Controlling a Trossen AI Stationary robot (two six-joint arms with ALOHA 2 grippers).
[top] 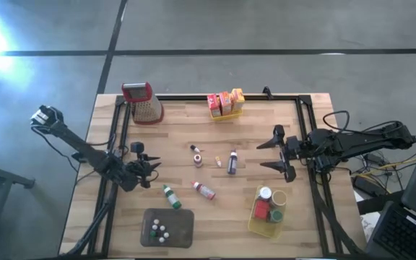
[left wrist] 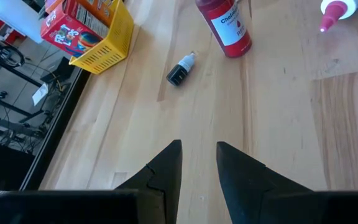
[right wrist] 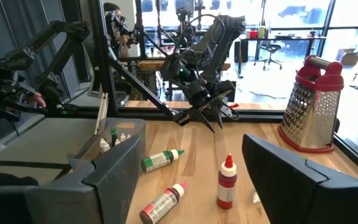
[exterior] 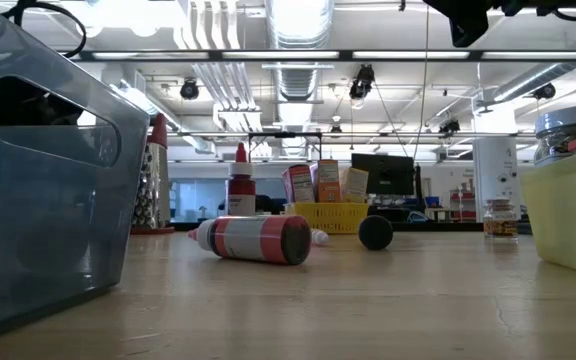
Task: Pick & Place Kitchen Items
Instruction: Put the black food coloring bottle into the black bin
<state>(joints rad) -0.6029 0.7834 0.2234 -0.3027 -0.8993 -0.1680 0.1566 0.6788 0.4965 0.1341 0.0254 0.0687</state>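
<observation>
Small bottles lie scattered on the wooden table: a green-capped one, a red-and-white one on its side, a purple one, and a tiny dark one. Coloured boxes stand in a yellow basket at the far edge. Jars sit in a second yellow basket at the near right. More tiny bottles stand in the grey tray. My left gripper hovers low over bare wood at the table's left, its fingers a little apart with nothing between them. My right gripper hangs higher at the right, open and pointing level toward the left.
A metal grater with a red handle stands at the far left corner. A black frame rail runs around the table. A red bottle stands upright mid-table. Bare wood lies between my left gripper and the tiny dark bottle.
</observation>
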